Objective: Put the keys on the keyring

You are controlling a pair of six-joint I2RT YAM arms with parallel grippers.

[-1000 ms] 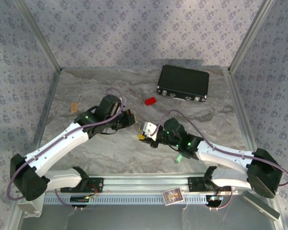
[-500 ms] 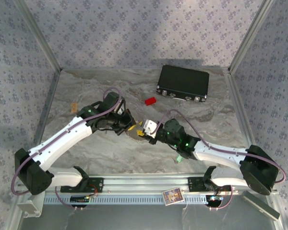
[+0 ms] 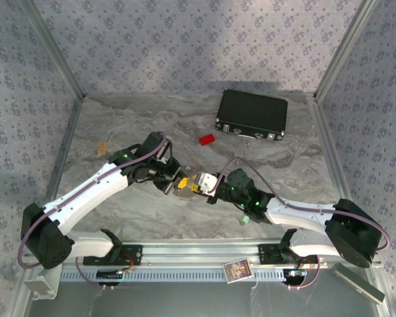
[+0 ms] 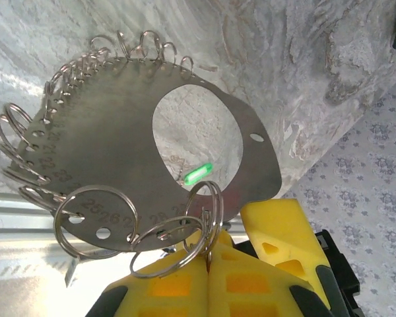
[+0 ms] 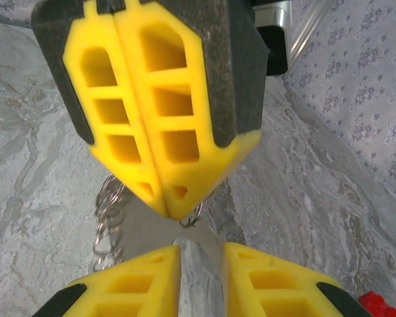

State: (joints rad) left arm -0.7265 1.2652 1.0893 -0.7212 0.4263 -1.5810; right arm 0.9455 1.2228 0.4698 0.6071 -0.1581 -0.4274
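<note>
Top external view: the left gripper (image 3: 178, 185) and right gripper (image 3: 193, 184) are meeting tip to tip over the middle of the marbled table (image 3: 132, 119), with the keyring (image 3: 181, 191) sitting between them, well above the surface. A black case (image 3: 251, 114) is lying at the far side and a red block (image 3: 206, 139) is lying just in front of it. A green key (image 3: 246, 218) is resting on the table beside the right forearm, its blade too small to make out. Left wrist view: the keyring is showing as a flat silvery plate with a wide oval opening and numbered holes, and small split rings (image 4: 96, 221) are hanging round most of its edge. The left fingers (image 4: 178, 290) are pressing together, pinching the plate's rim where a split ring hangs. Right wrist view: the right fingers (image 5: 132, 287) are standing apart with the plate's end lying between them. They are not pressing it. The left fingers are closing on the plate from the opposite end.
</note>
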